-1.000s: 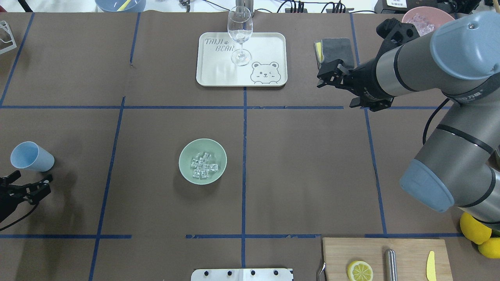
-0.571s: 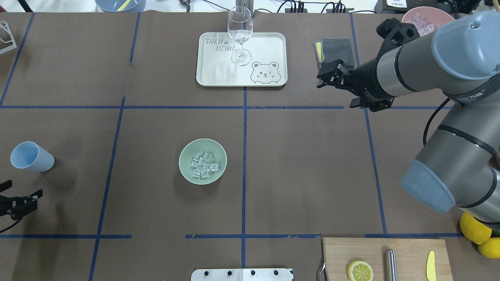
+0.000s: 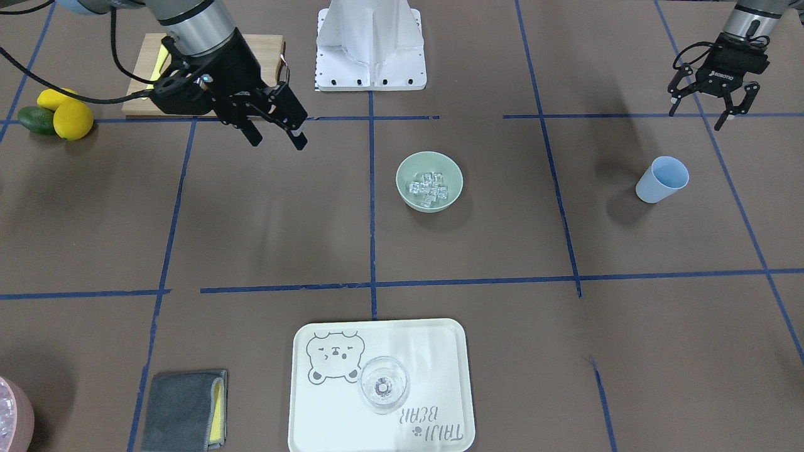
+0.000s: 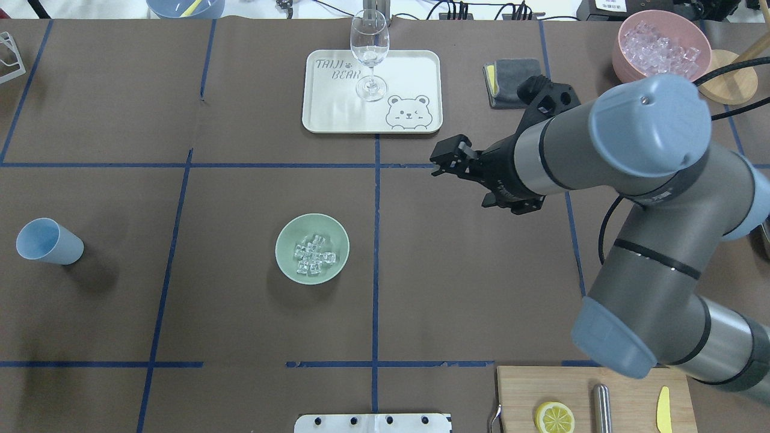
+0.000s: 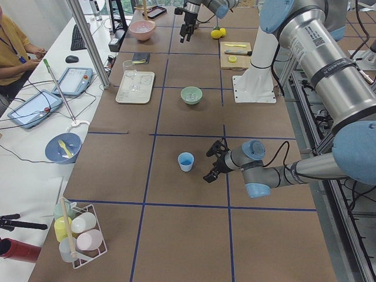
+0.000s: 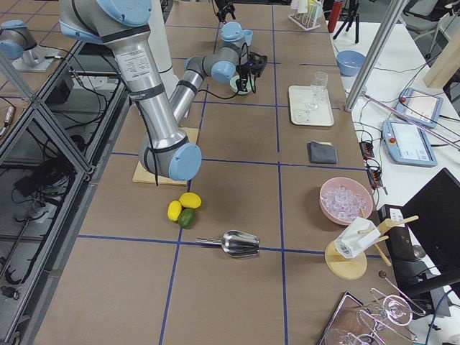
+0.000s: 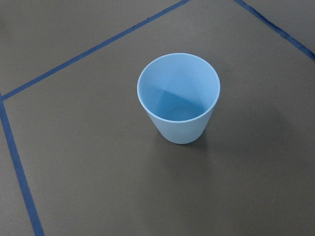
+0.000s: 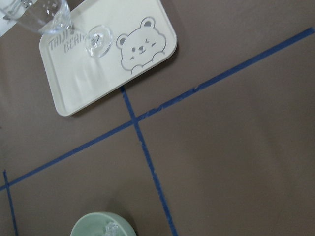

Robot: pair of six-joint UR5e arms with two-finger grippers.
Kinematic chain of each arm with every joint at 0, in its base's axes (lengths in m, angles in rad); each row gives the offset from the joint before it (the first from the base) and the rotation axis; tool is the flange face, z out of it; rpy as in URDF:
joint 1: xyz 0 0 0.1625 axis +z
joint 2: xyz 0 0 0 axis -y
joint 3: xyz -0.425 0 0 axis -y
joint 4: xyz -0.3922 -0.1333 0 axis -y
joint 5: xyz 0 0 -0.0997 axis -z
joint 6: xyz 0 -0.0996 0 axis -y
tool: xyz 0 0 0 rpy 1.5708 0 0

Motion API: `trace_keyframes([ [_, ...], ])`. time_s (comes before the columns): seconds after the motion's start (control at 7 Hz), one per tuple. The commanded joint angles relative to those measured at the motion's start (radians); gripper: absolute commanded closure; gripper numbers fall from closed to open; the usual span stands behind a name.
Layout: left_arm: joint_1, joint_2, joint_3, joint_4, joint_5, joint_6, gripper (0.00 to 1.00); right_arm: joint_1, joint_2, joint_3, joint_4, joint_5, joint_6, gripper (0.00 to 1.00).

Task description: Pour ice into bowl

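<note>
The mint-green bowl (image 4: 285, 234) stands left of the table's centre and holds a heap of clear ice cubes (image 4: 313, 255); both also show in the front view, the bowl (image 3: 408, 171) and the ice (image 3: 429, 188). The bowl's rim shows at the bottom of the right wrist view (image 8: 86, 227). My right gripper (image 4: 438, 165) hangs open and empty above the table, to the right of and beyond the bowl. My left gripper (image 3: 706, 116) is open and empty, near the light blue cup (image 3: 661, 179), which stands upright and empty (image 7: 178, 98). The left gripper is outside the overhead view.
A white bear tray (image 4: 337, 108) with a wine glass (image 4: 369, 48) stands at the back centre. A grey cloth (image 4: 514, 75) and a pink bowl of ice (image 4: 662, 45) stand at the back right. A cutting board (image 4: 577, 385) with a lemon slice lies at the front right.
My right arm has swung left and toward the table's centre, uncovering the pink bowl. My left gripper has drawn back out of the overhead view, away from the cup.
</note>
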Motion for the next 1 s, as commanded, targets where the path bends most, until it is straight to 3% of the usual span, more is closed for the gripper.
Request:
trace_keyframes([
  [0.0,-0.269,-0.137,0.047,0.112,-0.279,0.074,0.00,-0.127,0.087,-0.089,0.029,-0.106,0.070,0.00],
  [0.14,-0.386,-0.215,0.047,0.232,-0.370,0.075,0.00,-0.149,0.151,-0.172,0.030,-0.143,0.089,0.00],
  [0.43,-0.584,-0.324,0.044,0.329,-0.532,0.133,0.00,-0.219,0.213,-0.356,0.132,-0.206,0.099,0.00],
  [0.57,-0.627,-0.409,0.042,0.440,-0.579,0.133,0.00,-0.232,0.215,-0.403,0.144,-0.204,0.102,0.00],
  [0.86,-0.631,-0.455,0.055,0.457,-0.581,0.130,0.00,-0.244,0.264,-0.496,0.144,-0.201,0.100,0.00],
])
